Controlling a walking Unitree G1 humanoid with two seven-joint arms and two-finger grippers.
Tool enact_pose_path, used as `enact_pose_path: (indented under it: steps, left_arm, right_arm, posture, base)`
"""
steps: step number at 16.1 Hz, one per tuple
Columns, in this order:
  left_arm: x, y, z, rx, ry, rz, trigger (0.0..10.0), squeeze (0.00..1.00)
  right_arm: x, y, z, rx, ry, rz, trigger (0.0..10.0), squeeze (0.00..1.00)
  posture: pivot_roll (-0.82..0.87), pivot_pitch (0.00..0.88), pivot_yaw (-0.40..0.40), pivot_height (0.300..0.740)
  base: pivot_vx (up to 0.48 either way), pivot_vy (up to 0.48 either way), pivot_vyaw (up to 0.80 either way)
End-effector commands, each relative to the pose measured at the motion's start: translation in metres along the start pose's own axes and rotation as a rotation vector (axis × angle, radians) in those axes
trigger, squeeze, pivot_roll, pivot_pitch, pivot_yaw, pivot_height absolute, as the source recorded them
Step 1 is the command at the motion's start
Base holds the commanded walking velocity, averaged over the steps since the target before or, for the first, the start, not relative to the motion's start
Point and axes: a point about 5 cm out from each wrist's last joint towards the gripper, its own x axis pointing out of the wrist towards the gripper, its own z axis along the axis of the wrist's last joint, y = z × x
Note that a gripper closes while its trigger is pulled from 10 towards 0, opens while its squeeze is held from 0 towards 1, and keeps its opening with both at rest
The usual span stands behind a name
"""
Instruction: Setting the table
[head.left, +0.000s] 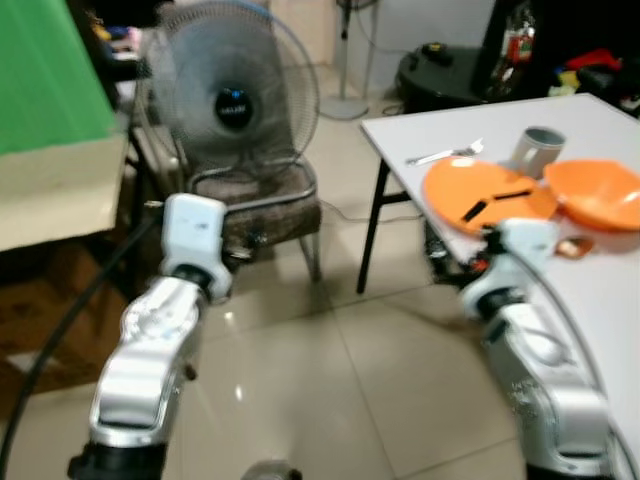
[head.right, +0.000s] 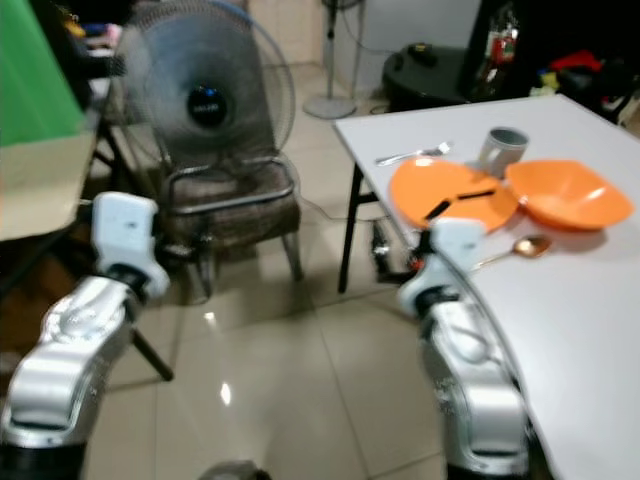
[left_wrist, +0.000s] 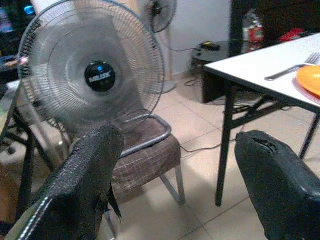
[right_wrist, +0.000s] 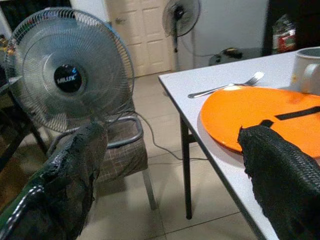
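Note:
A white table (head.left: 600, 290) stands to my right. On it lie an orange plate (head.left: 470, 185) with a black strip (head.left: 497, 200) across it, an orange bowl (head.left: 595, 193), a grey cup (head.left: 537, 150), a fork (head.left: 447, 154) and a copper spoon (head.right: 520, 247). My right gripper (right_wrist: 170, 135) is open and empty, held just short of the table's near edge, with the plate (right_wrist: 250, 115) beyond one finger. My left gripper (left_wrist: 180, 145) is also open and empty, held out over the floor and facing a chair. Both silver arms (head.left: 150, 350) reach forward.
A large standing fan (head.left: 232, 95) rests on a brown chair (head.left: 265, 205) ahead. A green board (head.left: 50, 70) and cardboard are at the left. A black round unit (head.left: 440, 75) and a second fan (right_wrist: 181, 15) stand at the back. Tiled floor lies between chair and table.

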Motion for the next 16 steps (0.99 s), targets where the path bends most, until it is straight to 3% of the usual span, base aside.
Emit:
enact_pose_path:
  steps: [1,16]
  left_arm:
    - [-0.0011,0.0055,0.0017,0.019,0.001,0.011,10.0,0.00]
    - [-0.0045,0.0065,-0.0004,0.007,0.009,0.024,10.0,0.00]
  right_arm:
    - [0.0016,0.0083,0.0027,0.019,-0.001,0.043,10.0,1.00]
    - [0.0030,0.0117,0.0011,-0.016,0.012,0.084,10.0,1.00]
  posture:
    - [0.09,0.000,0.006,0.740]
    - [0.11,0.000,-0.022,0.740]
  base:
    - [0.000,0.368,0.00]
    - [0.000,0.364,0.00]
